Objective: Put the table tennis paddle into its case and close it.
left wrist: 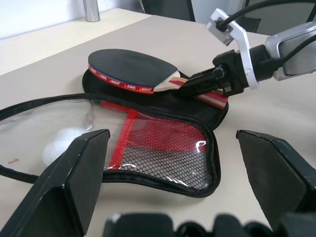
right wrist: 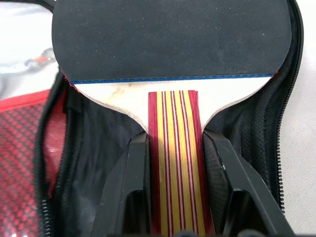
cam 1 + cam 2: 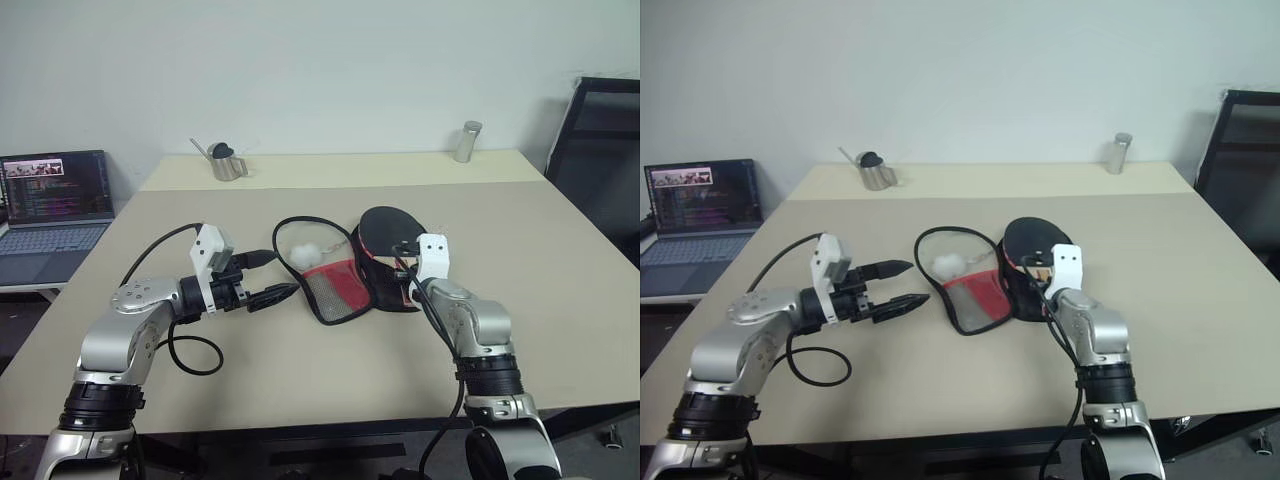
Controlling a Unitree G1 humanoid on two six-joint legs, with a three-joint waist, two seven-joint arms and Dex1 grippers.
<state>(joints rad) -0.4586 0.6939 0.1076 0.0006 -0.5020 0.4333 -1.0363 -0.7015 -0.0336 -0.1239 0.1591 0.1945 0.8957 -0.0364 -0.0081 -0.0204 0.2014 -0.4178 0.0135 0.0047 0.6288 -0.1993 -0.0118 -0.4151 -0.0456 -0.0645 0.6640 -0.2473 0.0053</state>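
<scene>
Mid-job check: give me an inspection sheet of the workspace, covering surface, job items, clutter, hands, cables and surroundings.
Surface: beige table, with a second table butted behind it.
Job's things: case lies unzipped, flap with mesh pocket folded open; table tennis paddle rests on the case's black half, black face up.
Clutter: metal cup and metal cylinder on the far table; a white ball under the flap's clear part.
Hands: right hand shut on the paddle's handle; left hand open, beside the flap, holding nothing.
Cables: black cable looped by the left arm.
Surroundings: laptop on the left, dark chair on the right.
</scene>
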